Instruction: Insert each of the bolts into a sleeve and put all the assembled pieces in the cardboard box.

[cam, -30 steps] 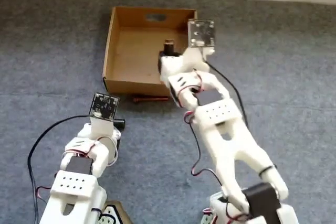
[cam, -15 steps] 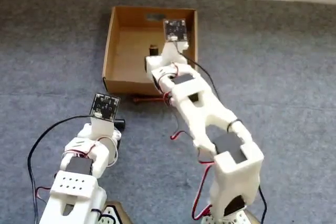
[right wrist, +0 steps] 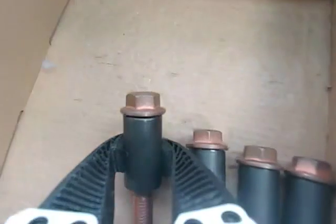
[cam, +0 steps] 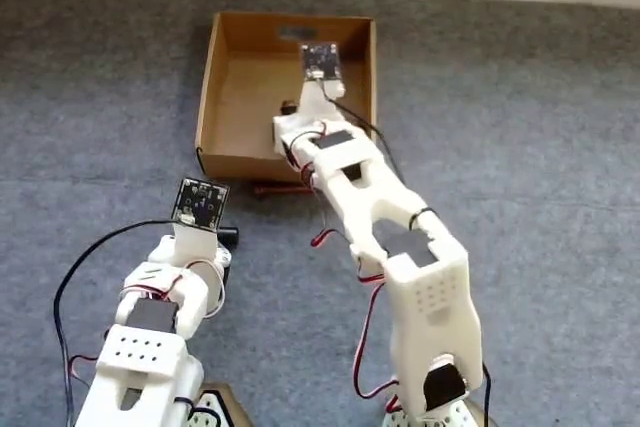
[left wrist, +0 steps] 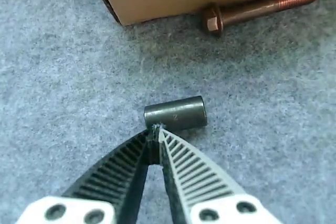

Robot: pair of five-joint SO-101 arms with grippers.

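Sleeved bolts (right wrist: 260, 174), three, lie in the cardboard box (right wrist: 173, 35), the right tool (right wrist: 143, 149) pinches a fourth (right wrist: 142, 127) beside them, and one bare bolt (left wrist: 257, 10) and sleeve (left wrist: 176, 114) lie unjoined outside by the pressed-together left tool (left wrist: 156, 132)

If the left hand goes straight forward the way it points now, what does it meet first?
The dark sleeve, lying right at the tips of the left hand; they may be touching it.
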